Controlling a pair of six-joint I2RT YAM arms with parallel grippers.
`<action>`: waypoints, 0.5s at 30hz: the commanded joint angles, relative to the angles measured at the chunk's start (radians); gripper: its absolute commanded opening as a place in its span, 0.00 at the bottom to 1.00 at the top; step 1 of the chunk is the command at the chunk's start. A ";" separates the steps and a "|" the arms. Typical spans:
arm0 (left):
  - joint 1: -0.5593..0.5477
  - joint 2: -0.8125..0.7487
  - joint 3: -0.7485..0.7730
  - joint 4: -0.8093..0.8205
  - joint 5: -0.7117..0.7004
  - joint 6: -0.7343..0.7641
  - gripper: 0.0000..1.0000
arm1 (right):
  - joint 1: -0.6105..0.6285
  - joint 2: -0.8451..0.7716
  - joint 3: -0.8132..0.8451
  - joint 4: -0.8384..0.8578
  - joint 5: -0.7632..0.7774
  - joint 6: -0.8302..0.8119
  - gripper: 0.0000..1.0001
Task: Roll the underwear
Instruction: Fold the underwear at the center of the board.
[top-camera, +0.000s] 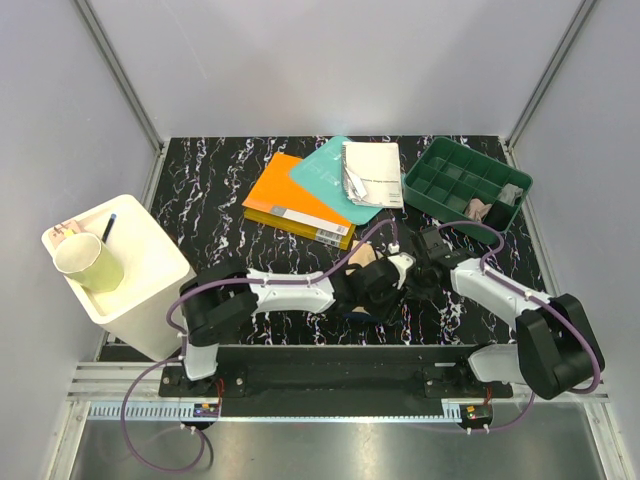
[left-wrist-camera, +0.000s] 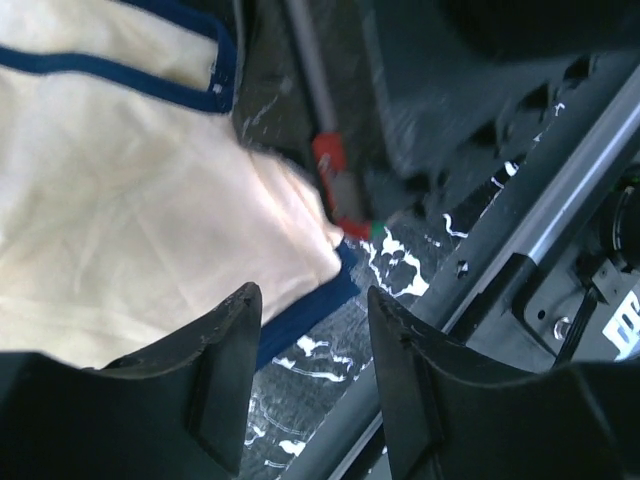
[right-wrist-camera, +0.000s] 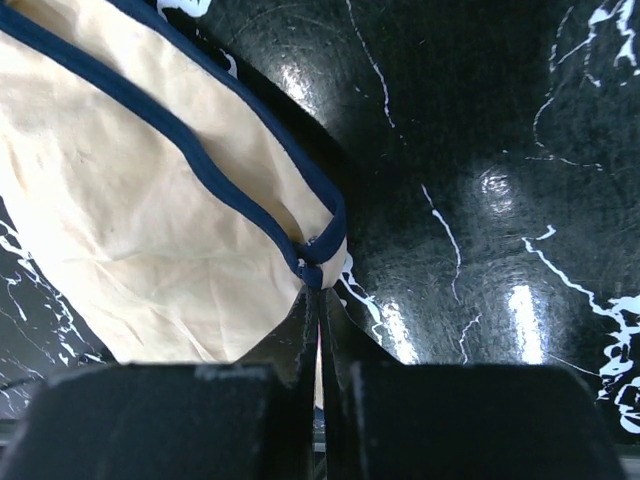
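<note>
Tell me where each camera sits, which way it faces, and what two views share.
Top external: above and behind the robot, looking down on the table; left arm and right arm show, bases nearest.
Left wrist: on the left arm, facing down past the open left claw at the beige underwear.
Right wrist: on the right arm, facing down past the right claw, shut on that underwear's navy-edged corner.
Shared: both wrist views show the beige underwear on the marbled table.
</note>
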 joint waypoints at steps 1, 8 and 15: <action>-0.008 0.040 0.093 -0.030 -0.042 0.001 0.48 | 0.004 0.002 0.051 -0.010 -0.034 -0.023 0.00; 0.016 -0.086 -0.019 -0.021 -0.200 -0.025 0.48 | 0.004 -0.026 0.079 -0.026 -0.043 -0.026 0.00; 0.131 -0.226 -0.231 0.129 -0.176 -0.046 0.47 | 0.004 -0.021 0.094 -0.039 -0.043 -0.033 0.00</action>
